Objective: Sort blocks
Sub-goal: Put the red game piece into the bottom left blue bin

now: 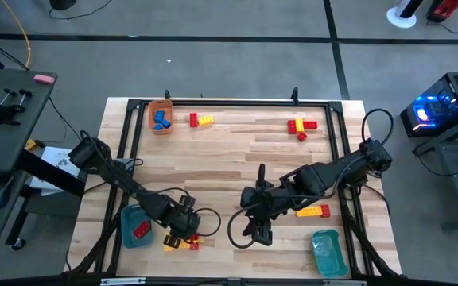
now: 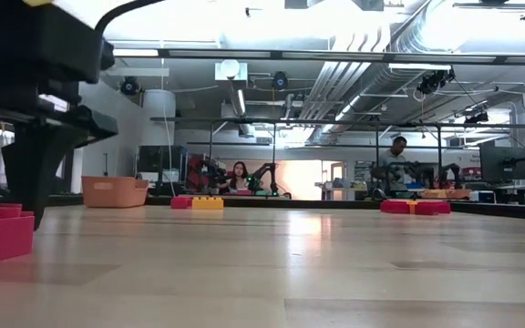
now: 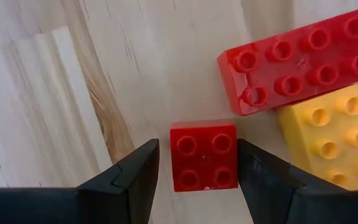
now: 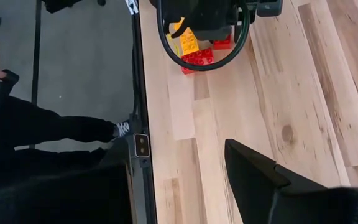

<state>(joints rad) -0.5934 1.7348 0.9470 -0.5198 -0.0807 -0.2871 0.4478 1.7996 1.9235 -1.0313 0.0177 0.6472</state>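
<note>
Red square block [image 3: 202, 155] sits between the left pincer's [image 3: 197, 171] open fingers, gaps on both sides.

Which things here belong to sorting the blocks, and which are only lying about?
Belong:
- small red block between left hand's open fingers
- red and yellow blocks
- orange tray
- teal trays

Lying about:
- pink object on side desk
- black clamp

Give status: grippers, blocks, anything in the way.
Left gripper open, straddling small red block, not closed. Right gripper idle mid-table, holding nothing visible. Red-and-yellow blocks sit close beside target.
</note>
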